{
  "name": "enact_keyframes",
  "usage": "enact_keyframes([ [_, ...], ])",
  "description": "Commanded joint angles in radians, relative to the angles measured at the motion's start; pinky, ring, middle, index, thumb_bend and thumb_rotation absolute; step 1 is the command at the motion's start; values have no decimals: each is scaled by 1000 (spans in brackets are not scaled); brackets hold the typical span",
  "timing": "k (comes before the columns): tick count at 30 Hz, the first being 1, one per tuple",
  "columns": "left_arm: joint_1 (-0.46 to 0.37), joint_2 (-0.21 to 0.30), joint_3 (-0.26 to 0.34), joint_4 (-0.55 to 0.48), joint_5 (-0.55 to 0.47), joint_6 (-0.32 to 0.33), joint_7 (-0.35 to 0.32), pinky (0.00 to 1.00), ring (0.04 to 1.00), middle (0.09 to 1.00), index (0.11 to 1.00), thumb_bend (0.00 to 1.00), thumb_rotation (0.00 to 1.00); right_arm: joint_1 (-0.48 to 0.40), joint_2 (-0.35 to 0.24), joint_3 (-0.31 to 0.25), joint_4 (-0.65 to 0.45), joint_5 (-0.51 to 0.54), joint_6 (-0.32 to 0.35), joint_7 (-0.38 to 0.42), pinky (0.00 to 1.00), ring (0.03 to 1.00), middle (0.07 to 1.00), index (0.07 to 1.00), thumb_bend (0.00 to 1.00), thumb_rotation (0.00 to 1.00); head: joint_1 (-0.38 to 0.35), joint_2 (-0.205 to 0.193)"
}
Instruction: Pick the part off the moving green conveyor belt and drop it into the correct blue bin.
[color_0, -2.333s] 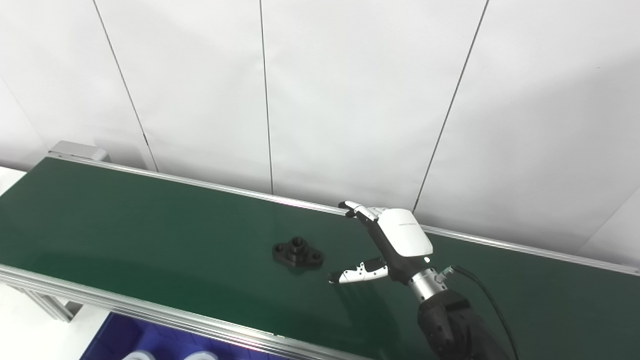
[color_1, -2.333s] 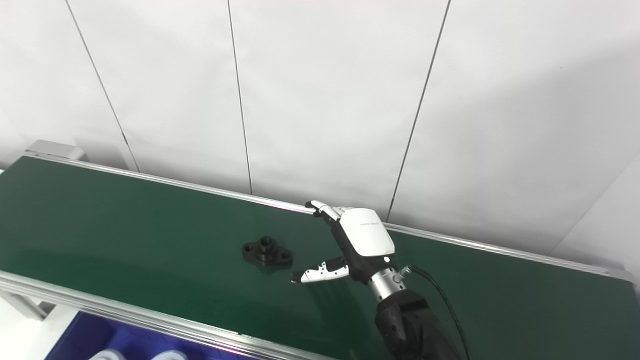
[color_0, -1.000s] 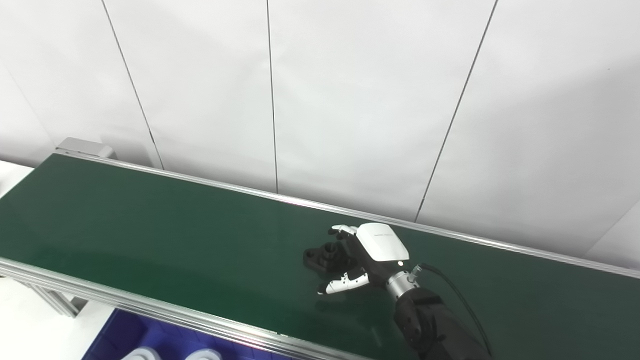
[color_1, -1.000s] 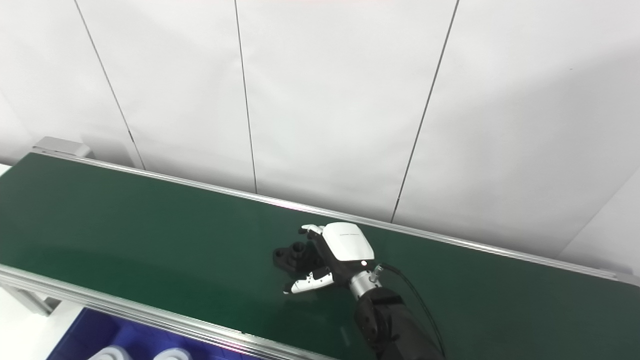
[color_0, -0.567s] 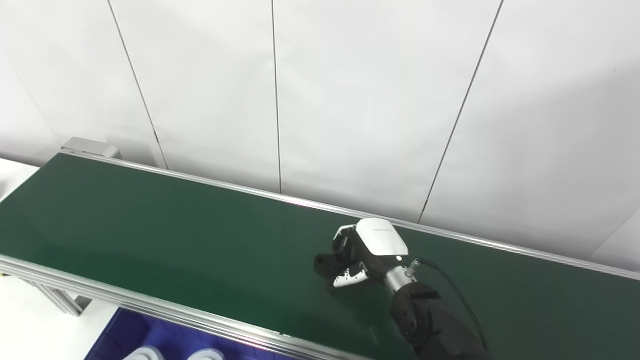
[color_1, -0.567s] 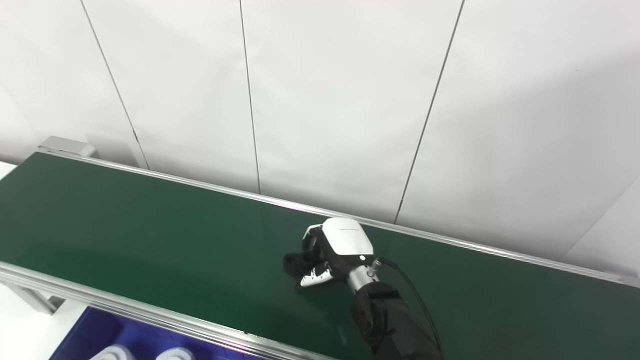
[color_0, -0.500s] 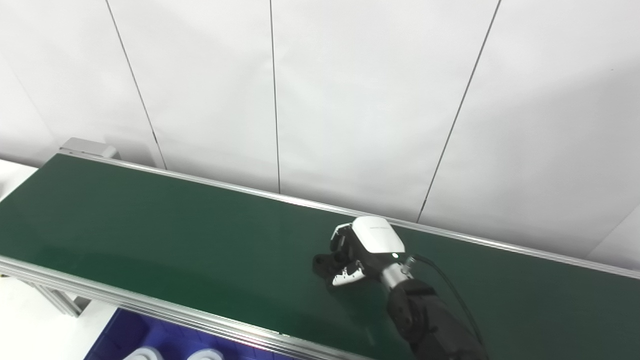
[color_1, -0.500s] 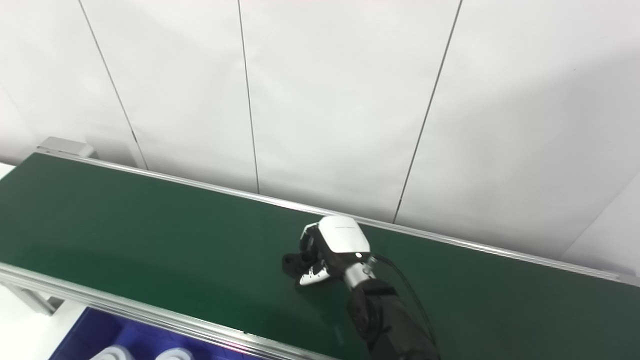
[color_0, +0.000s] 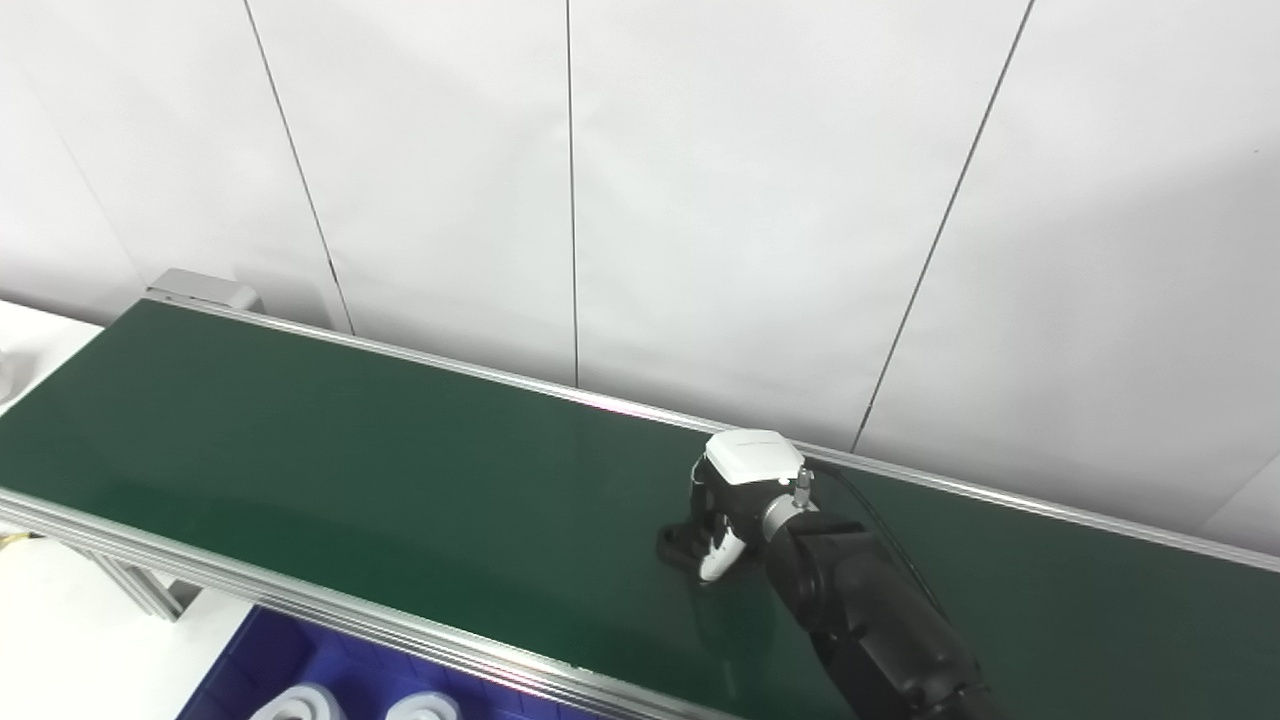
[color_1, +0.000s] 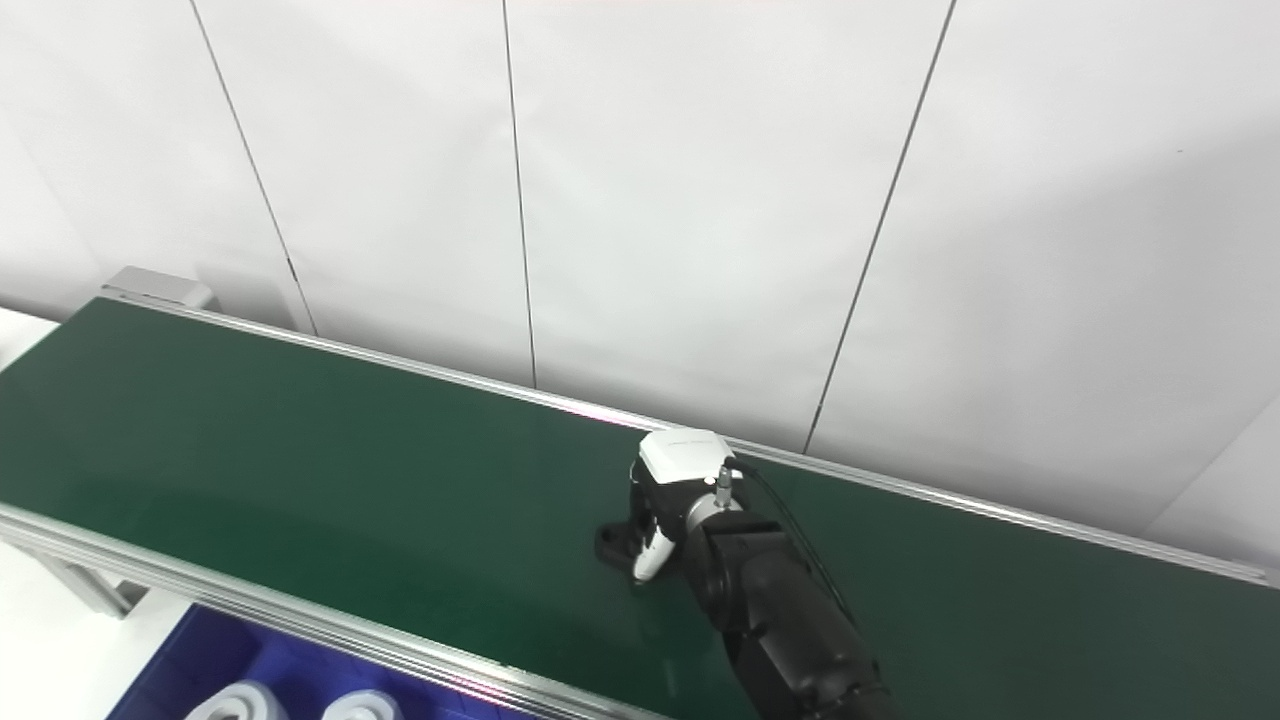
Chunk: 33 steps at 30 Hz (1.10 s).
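A black flanged part (color_0: 678, 546) lies on the green conveyor belt (color_0: 350, 470), near the belt's middle. My right hand (color_0: 735, 495), white-backed with black fingers, is curled down over the part with thumb and fingers closed around it; only the part's left end shows. It also shows in the right eye view (color_1: 612, 543) under the hand (color_1: 668, 495). The part still rests on the belt. My left hand is out of sight.
A blue bin (color_0: 290, 670) sits below the belt's near rail at the bottom left, holding white parts (color_0: 300, 703). The aluminium rail (color_0: 300, 605) runs along the belt's front edge. A white panelled wall stands behind the belt.
The part rode the belt rightward into my open right hand, which lowered and closed its fingers around it. The wrist has since turned more upright over the part. The camera has shifted slightly.
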<state>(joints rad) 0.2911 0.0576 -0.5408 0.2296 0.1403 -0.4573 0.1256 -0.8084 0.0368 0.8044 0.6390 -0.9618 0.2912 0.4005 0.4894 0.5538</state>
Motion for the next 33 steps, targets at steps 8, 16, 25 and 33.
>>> enact_keyframes([
  [8,10,-17,-20,-21,-7,-13,-2,722,789,809,791,776,731,39,-82,-12,-266,5,84,240,354,398,489,564,507,0,-10,6],
  [16,8,-13,-13,-25,-20,-13,-13,730,795,811,796,783,749,84,-123,-94,-576,2,159,341,334,389,485,562,507,0,-45,15],
  [25,12,7,-6,-38,-40,-13,-33,741,805,818,799,793,765,202,-150,-233,-887,80,63,211,199,345,449,540,508,0,-99,34],
  [33,35,35,8,-74,-53,-13,-49,756,824,830,806,809,804,413,-135,-388,-944,297,-222,-139,279,357,470,557,507,0,-180,64],
])
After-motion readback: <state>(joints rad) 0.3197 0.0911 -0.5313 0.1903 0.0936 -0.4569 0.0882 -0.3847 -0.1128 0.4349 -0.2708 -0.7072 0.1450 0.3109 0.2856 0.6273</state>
